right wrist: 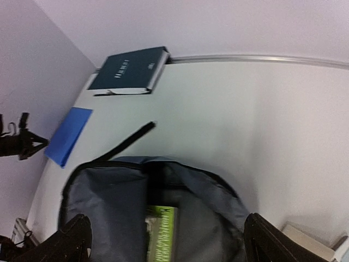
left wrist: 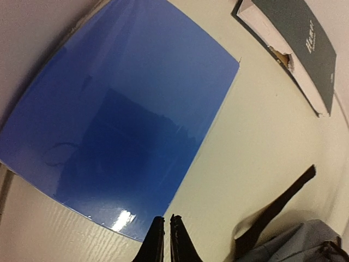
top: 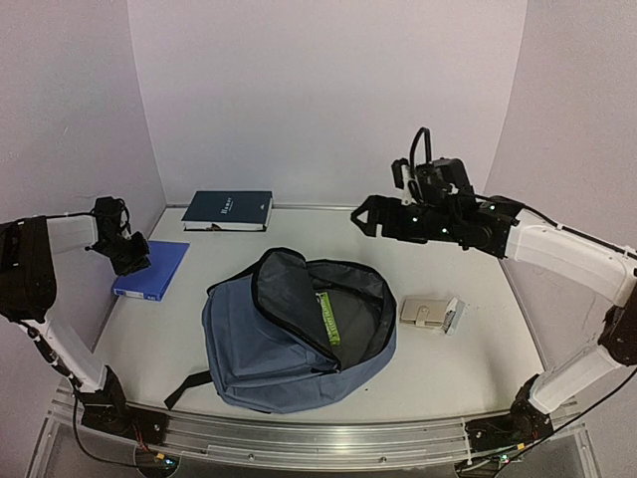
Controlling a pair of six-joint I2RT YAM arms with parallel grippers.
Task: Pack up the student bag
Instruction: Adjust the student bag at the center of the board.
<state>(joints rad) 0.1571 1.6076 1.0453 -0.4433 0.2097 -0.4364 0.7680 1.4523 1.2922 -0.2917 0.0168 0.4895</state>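
The student bag, a slate-blue backpack, lies open in the middle of the table with a green book inside. My right gripper is open and empty, held high above the bag's far side. Its wrist view looks down into the bag and onto the green book. My left gripper is shut and empty over the near right edge of a flat bright-blue book. That book fills the left wrist view, with the gripper just above it.
A dark hardcover book lies at the back left, and shows in both wrist views. A beige pouch with a small white item lies right of the bag. A black bag strap trails at the front left.
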